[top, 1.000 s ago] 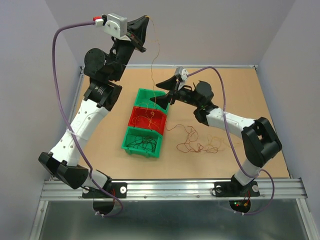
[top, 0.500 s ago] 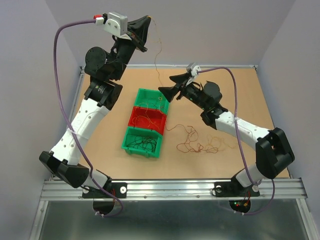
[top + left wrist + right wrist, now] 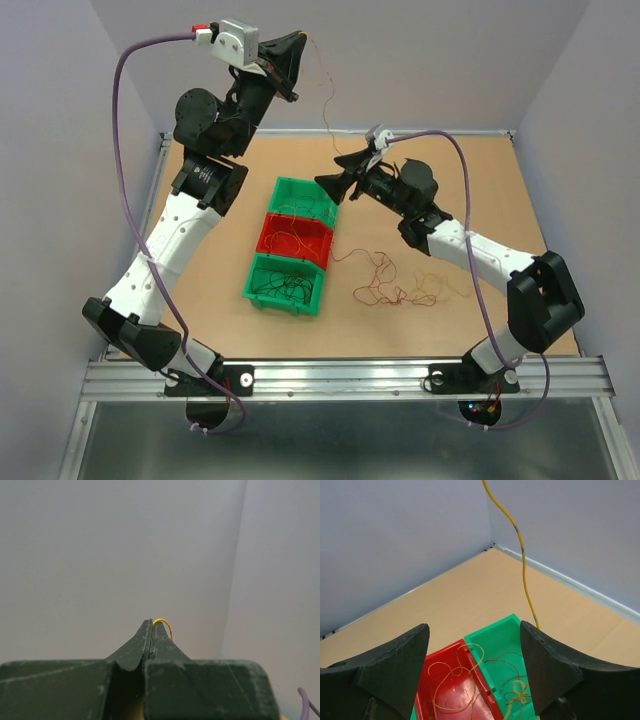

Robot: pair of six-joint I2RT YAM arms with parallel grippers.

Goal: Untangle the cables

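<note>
Currently yellow cable (image 3: 522, 555) held clenched in left pincer (image 3: 150, 626); right pincer (image 3: 475, 645) released. Snagging on bin (image 3: 305, 200) risked if pulled.

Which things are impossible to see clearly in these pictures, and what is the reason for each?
- Lower end of the yellow wire: right wrist view, it passes behind a right gripper finger.
- Left gripper: left wrist view, shut fingers hide how much wire sits between them.
- Near green bin: top view, its dark strands are too thin to count.
- Loose tangle: top view, crossings too small to follow.
</note>
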